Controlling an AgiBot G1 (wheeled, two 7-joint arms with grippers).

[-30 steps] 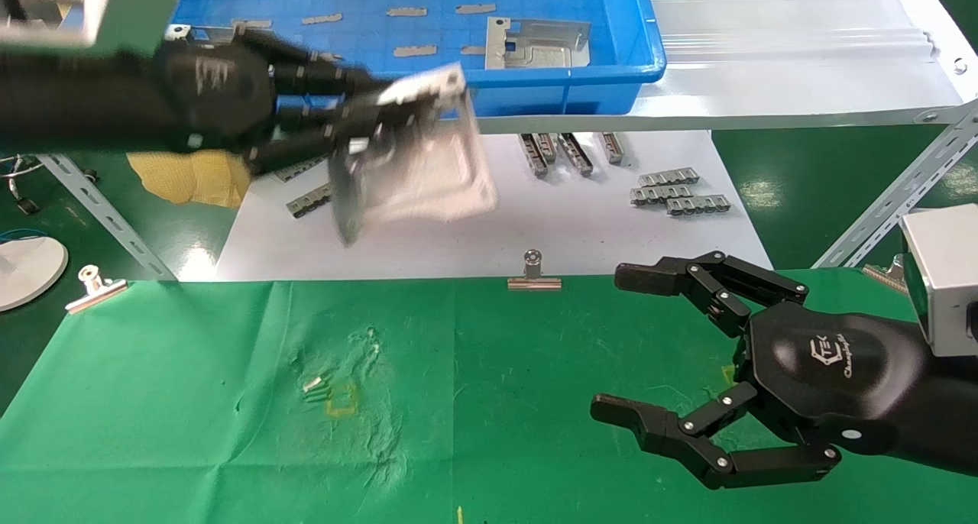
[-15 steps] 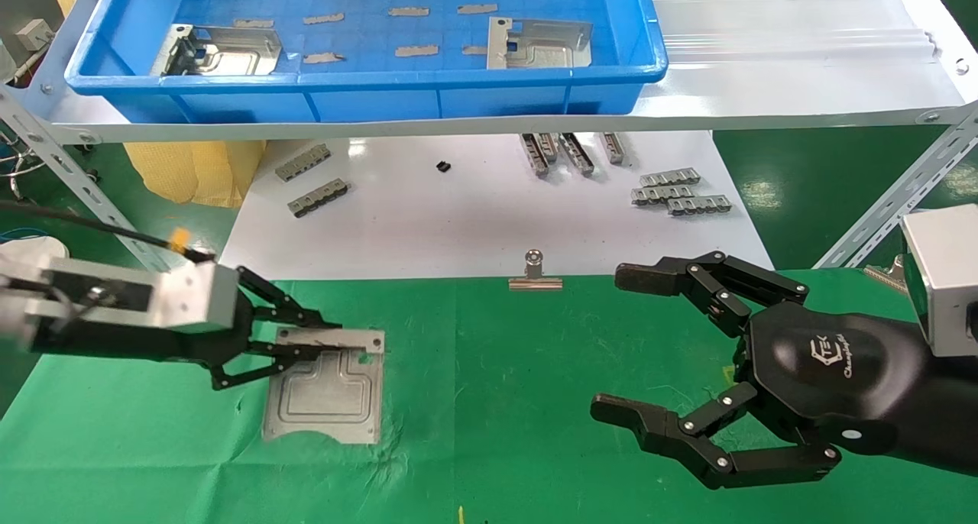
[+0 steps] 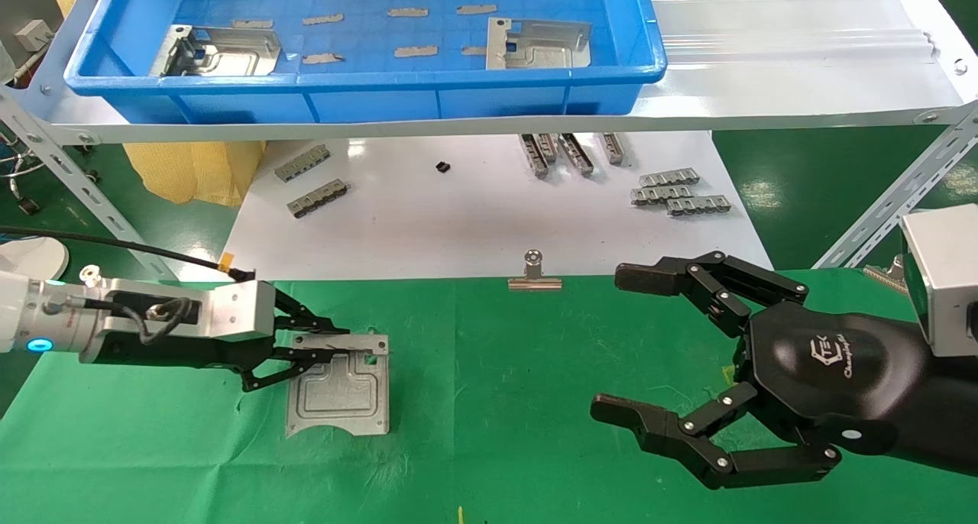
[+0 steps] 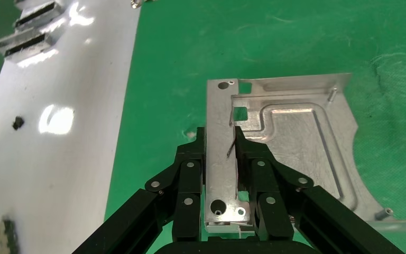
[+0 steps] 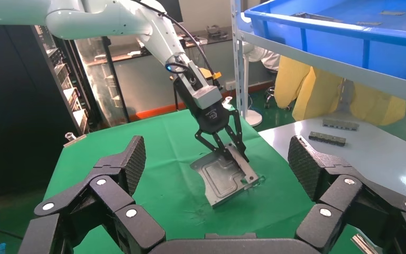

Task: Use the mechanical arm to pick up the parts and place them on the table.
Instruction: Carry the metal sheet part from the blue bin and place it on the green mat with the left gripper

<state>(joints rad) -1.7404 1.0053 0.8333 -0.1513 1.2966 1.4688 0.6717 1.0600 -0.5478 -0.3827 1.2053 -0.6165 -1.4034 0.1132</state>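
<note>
Head view, looking down on the workbench: a roughly square silver stamped sheet-metal plate [image 3: 340, 390] with an embossed stepped outline sits on the creased bright green cloth of the table [image 3: 497, 447], left of centre. From the right wrist view the plate [image 5: 226, 180] looks tilted, its low edge on the cloth and its gripped edge raised. The left black gripper with two jointed link fingers [image 3: 321, 344] reaches in from the left, slanting down toward the cloth, and its fingers are pinched together on the plate's folded far edge; the left wrist view shows the two finger pads [image 4: 248, 159] clamping that rim [image 4: 219, 169] from both sides. Behind the fingers come a silver wrist block and a white arm with a blue light.

On the right, the right black gripper with the hexagonal palm and white logo [image 3: 623, 344] hangs over the green cloth, well apart from the plate, its fingers spread wide and holding nothing.

At the cloth's far edge a silver binder clip [image 3: 534, 273] grips the fabric. Beyond it lies a glossy white board [image 3: 489, 226] carrying small grey comb-like strips [image 3: 676, 192]. Above that, a white shelf on slotted-angle legs [image 3: 802, 73] holds a blue plastic tray [image 3: 367, 88]. Two more silver plates lie in the tray, one at its left end [image 3: 218, 50] and one toward its right [image 3: 539, 43].
</note>
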